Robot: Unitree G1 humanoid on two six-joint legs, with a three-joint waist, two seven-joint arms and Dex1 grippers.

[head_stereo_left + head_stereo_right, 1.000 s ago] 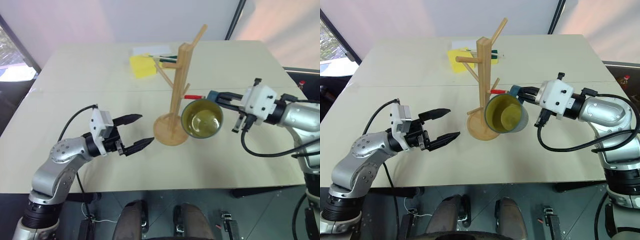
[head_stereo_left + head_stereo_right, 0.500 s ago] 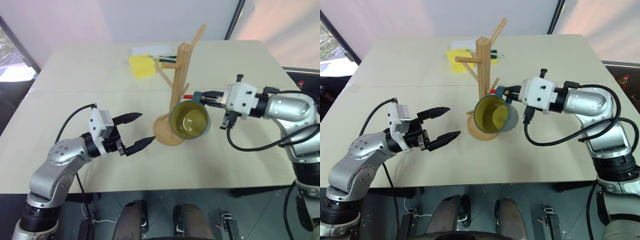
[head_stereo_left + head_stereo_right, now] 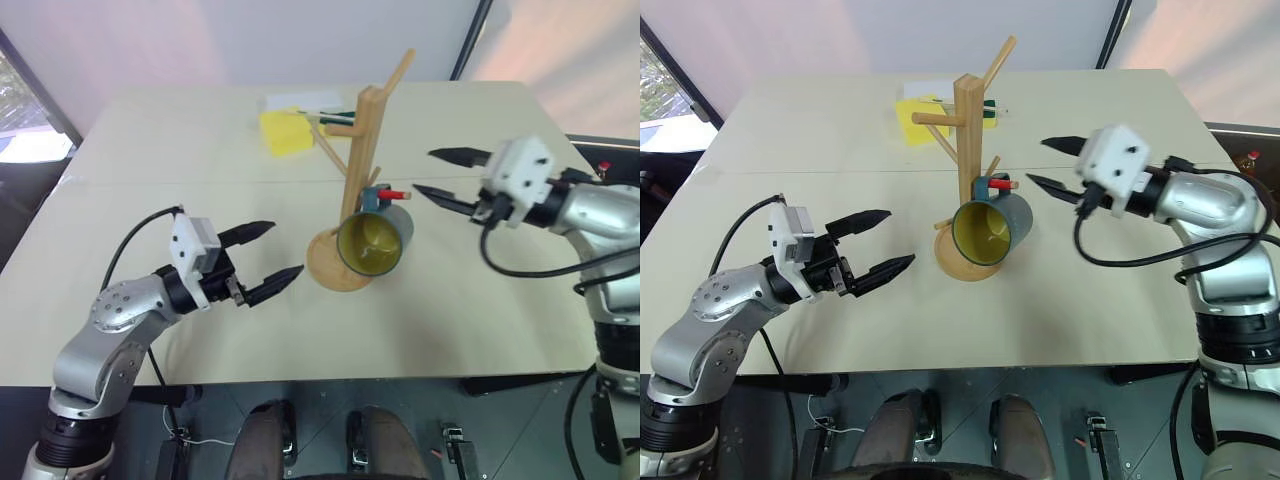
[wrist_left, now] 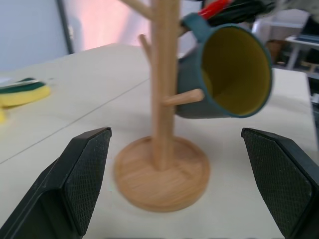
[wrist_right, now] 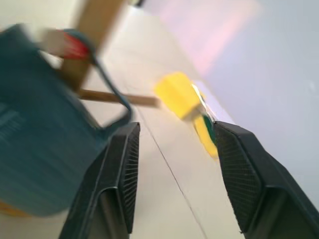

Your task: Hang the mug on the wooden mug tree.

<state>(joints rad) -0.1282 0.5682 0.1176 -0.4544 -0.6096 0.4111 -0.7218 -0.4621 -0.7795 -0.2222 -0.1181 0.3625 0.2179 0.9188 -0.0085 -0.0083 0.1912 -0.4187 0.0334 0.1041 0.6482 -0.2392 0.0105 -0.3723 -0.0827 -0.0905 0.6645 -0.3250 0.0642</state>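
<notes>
We saw the mug [image 3: 373,240] hanging empty by its handle on the wooden mug tree's [image 3: 356,170] red-tipped peg — both pincers, left [image 3: 261,259] and right [image 3: 441,174], stood apart, holding nothing.

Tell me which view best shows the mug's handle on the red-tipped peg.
The right eye view: the mug hangs from the red-tipped peg of the wooden mug tree, handle looped over it, opening toward the camera. The left eye view shows the same. The left wrist view shows the handle near its upper edge. The right wrist view is close but blurred.
</notes>
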